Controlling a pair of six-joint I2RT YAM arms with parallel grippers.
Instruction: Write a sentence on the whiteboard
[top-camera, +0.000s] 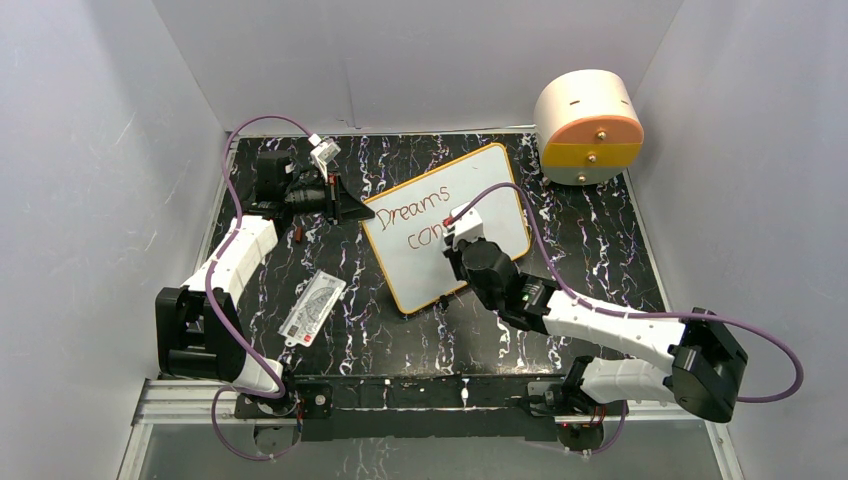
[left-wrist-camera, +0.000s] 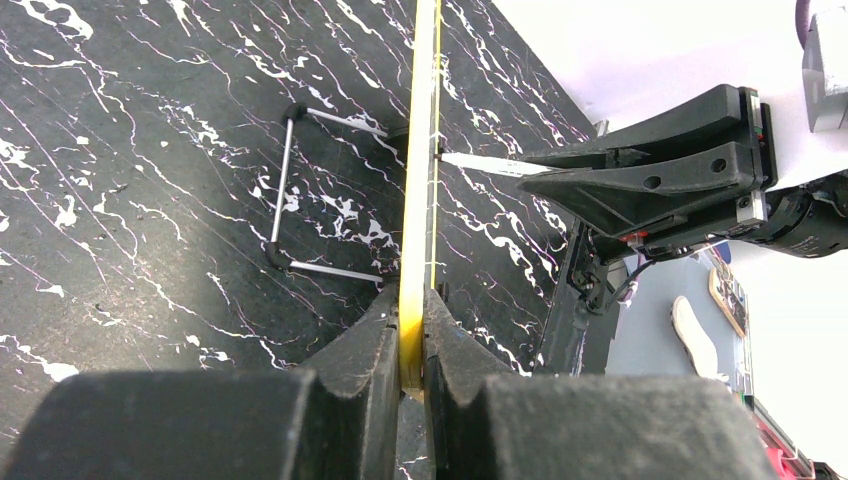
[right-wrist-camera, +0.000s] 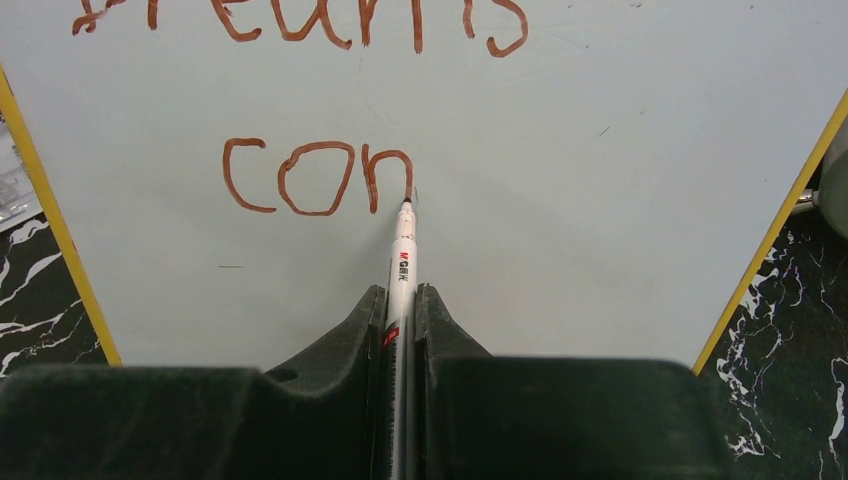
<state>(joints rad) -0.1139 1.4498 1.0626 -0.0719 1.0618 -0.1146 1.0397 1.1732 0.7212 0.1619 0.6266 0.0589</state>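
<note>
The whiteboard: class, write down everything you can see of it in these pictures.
The whiteboard is a white rectangle with rounded corners and a thin yellow-orange frame, set askew on the black marbled table. A thin wire stand with black tips juts from its back. Reddish-brown writing reads "Dreams" and, below it, "con" so far. The left tool is shut on its frame edge. The right tool holds a white marker whose tip touches the board's face.

One whiteboard (top-camera: 492, 180) bearing two lines of writing (top-camera: 412, 208) — one marker (right-wrist-camera: 403, 258), one printed card (top-camera: 312, 308), one round cream-and-orange drum (top-camera: 588, 125) — two grippers: left gripper (left-wrist-camera: 412, 340), right gripper (right-wrist-camera: 402, 312).
</note>
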